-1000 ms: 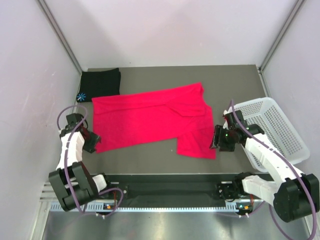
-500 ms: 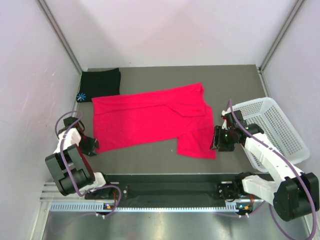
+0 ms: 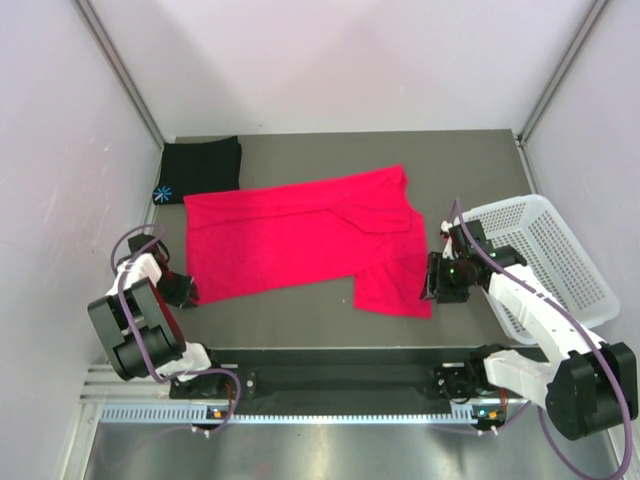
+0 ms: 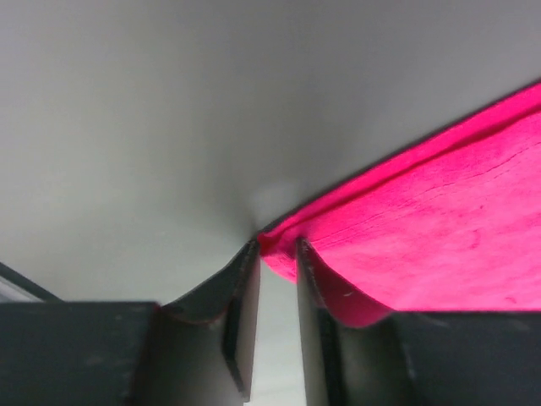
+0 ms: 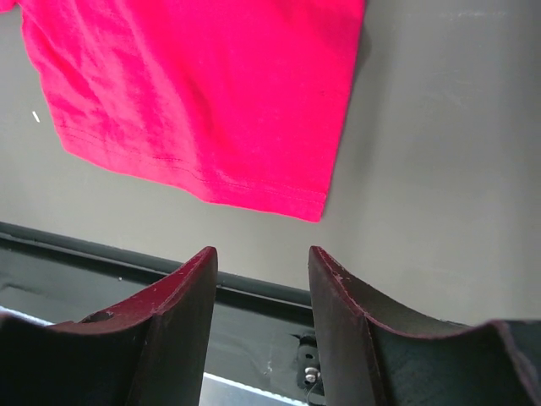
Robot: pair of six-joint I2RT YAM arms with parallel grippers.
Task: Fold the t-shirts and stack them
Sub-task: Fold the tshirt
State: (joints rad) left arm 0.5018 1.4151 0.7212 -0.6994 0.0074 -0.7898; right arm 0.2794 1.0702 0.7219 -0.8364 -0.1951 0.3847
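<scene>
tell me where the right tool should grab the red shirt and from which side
Take the red shirt by its near right hem corner. That corner lies flat, with bare table on its right and near sides. So the open right tool can probably come in low from the right, sliding one finger under the edge without bunching the rest.

Red-pink cloth t-shirt [image 3: 300, 235] at centre; black folded cloth t-shirt [image 3: 200, 165] behind its far-left corner; white perforated plastic basket [image 3: 505, 206] right. Left gripper [image 3: 187, 292] at near-left corner, right gripper [image 3: 430, 285] between shirt, basket.
</scene>
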